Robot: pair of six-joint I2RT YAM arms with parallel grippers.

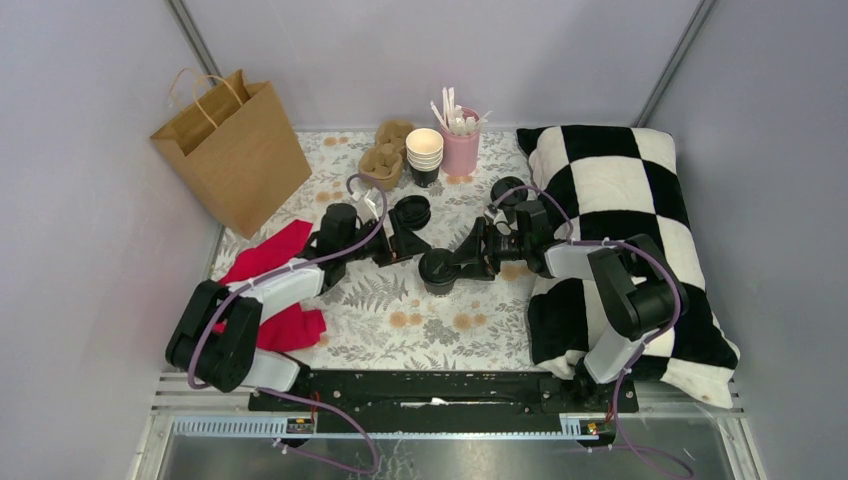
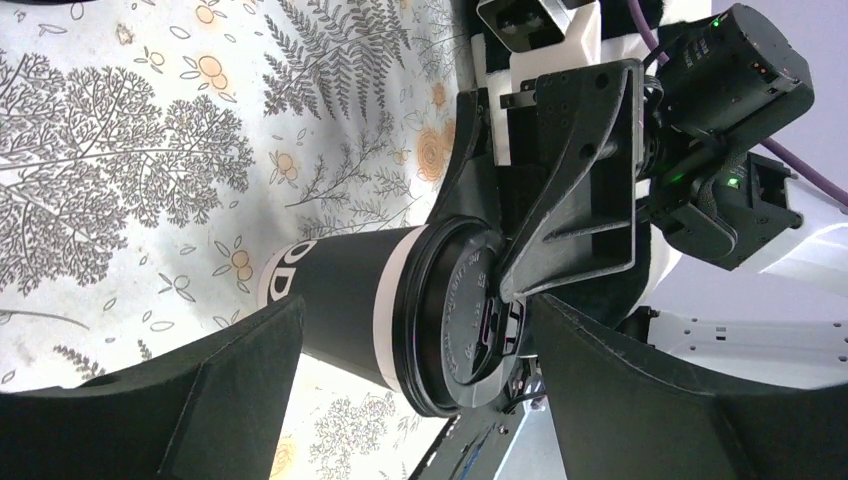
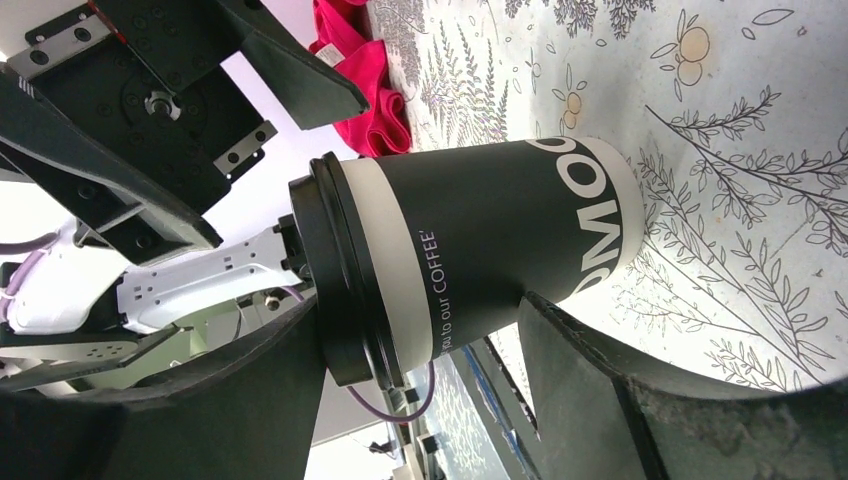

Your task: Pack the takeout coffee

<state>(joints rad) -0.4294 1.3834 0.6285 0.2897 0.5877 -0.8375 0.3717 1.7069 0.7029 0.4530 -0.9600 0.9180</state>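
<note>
Where the two arms meet in the middle of the overhead view, the takeout coffee cup [image 1: 440, 268] is seen standing upright on the fern-printed tablecloth [image 1: 400, 325], with its black lid [image 3: 345, 285] fitted on top. The left gripper [image 2: 415, 320] is placed just left of the cup in that view and the right gripper [image 3: 420, 325] just right of it, both turned on their sides.

In the left wrist view the left gripper's fingers [image 2: 160, 400] are shown spread wide at the bottom of the frame, with the cup seen in the gap beyond them and nothing pinched. In the right wrist view the right gripper's fingers [image 3: 650, 400] are likewise spread, with the cup partly between them and not pinched. One finger of the right gripper is seen over the lid's top in the left wrist view, but contact cannot be told.

A red cloth [image 1: 275, 290] is spread at the left of the overhead frame, a brown paper bag [image 1: 235, 150] stands at upper left, and a black-and-white checked pillow [image 1: 620, 190] fills the right side. At upper middle a stack of lidless cups [image 1: 424, 150], a pink cup of stirrers [image 1: 461, 150] and a cardboard cup carrier [image 1: 385, 160] are grouped, with a low stack of black lids [image 1: 410, 212] just below them
</note>
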